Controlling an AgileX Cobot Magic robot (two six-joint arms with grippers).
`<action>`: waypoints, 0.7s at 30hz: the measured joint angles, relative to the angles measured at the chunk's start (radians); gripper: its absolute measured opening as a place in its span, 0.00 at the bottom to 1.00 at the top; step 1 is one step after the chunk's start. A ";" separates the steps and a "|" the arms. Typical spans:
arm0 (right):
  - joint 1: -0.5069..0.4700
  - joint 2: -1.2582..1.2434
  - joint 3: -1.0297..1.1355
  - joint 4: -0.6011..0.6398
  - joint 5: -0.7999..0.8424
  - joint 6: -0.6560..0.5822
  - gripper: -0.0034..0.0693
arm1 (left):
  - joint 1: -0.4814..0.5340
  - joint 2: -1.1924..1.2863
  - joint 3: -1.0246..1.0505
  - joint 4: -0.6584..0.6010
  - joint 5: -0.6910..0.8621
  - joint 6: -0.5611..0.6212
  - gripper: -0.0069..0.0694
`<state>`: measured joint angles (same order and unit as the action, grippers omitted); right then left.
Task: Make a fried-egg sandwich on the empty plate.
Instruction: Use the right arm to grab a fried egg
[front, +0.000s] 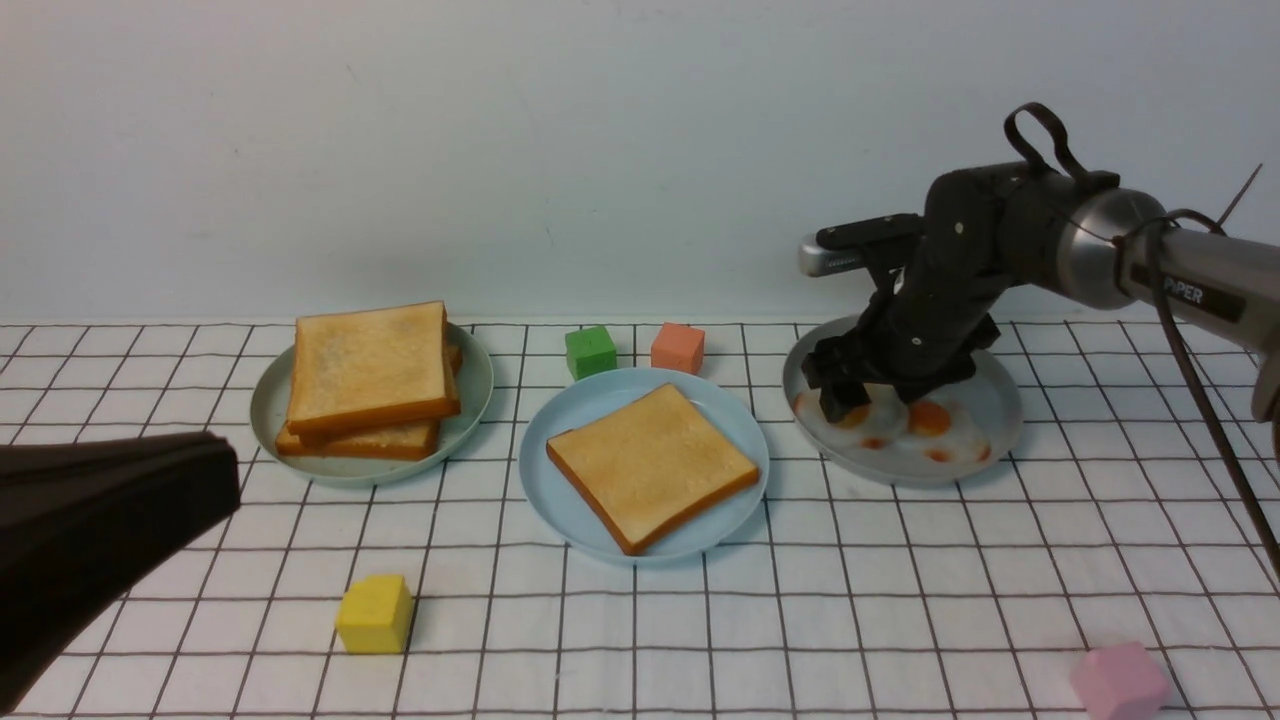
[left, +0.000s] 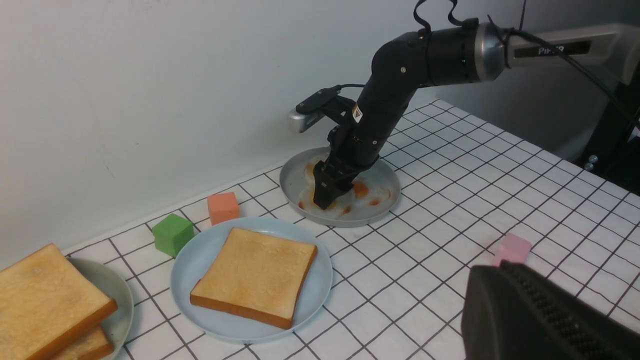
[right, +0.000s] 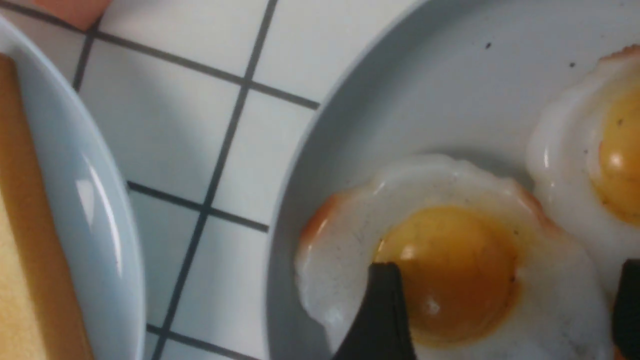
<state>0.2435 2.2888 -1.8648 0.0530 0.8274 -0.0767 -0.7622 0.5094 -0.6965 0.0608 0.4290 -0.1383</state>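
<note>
1. The blue plate (front: 545, 490) sat mid-table on the checked cloth (front: 900, 600), between the two other plates. It had one toast slice (front: 652, 466) lying flat on it, turned corner-on to the front camera. No egg or top slice was on it, so there was no sandwich yet.
2. The right gripper (front: 865, 400) was down in the grey plate (front: 1005, 400), off to the right of the blue one. Its jaws were spread wide and pointed down at an egg (right: 450, 270).
3. In the right wrist view, one finger (right: 382, 315) sat at the edge of the yolk and the other was out by the far side of the egg. It straddled the yolk without pinching anything, so it had hold of nothing.
4. A second egg (right: 600, 160) lay right beside that one, with their whites touching or nearly so.
5. The left gripper (front: 100, 520) was just a dark blob low at the left edge, well away from the plates. Its jaws were closed with nothing between them.
6. A toast stack (front: 370, 370) sat on a greenish plate (front: 475, 390) to the left.
7. A green cube (front: 590, 351) and a salmon cube (front: 677, 347) were just behind the blue plate. A yellow cube (front: 375, 614) was near front-left, and a pink cube (front: 1118, 680) was at front-right.
</note>
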 joint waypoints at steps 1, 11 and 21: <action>0.000 -0.001 0.000 -0.004 0.003 0.003 0.85 | 0.000 0.000 0.000 0.000 0.000 0.000 0.08; -0.003 0.004 -0.022 -0.017 0.044 0.058 0.85 | 0.000 0.000 0.000 0.000 0.001 0.000 0.08; -0.003 0.023 -0.038 -0.005 0.048 0.057 0.77 | 0.000 0.000 0.000 0.000 0.001 0.000 0.08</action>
<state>0.2406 2.3115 -1.9032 0.0484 0.8752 -0.0193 -0.7622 0.5094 -0.6965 0.0608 0.4299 -0.1383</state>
